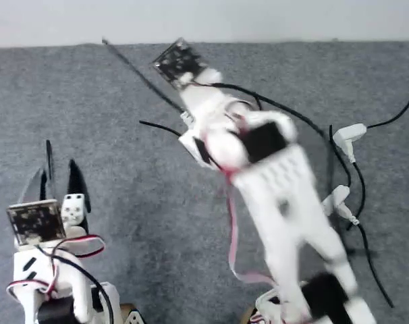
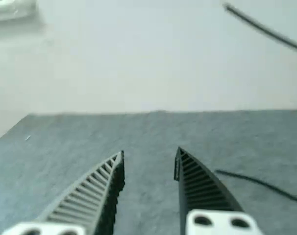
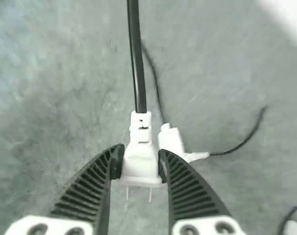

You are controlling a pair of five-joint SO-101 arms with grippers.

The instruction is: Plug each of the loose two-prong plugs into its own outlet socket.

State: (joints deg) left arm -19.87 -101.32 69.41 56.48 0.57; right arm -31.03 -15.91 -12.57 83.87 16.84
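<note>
The white two-prong plug [image 3: 140, 156], black cord [image 3: 135, 54] trailing ahead and prongs pointing back, sat clamped in the narrowly parted right claw [image 3: 140, 150], while the left claw [image 2: 150, 152] gaped empty.

Free room I see: far-left stretch of the grey surface [image 1: 123, 202], bare well ahead of the left gripper [image 1: 59, 158]. Obstacles I log: black cords [image 1: 285, 108] looping from far middle to right edge; two white plugs [image 1: 349, 135] by that edge; right arm [image 1: 279, 196] spanning the middle.
</note>
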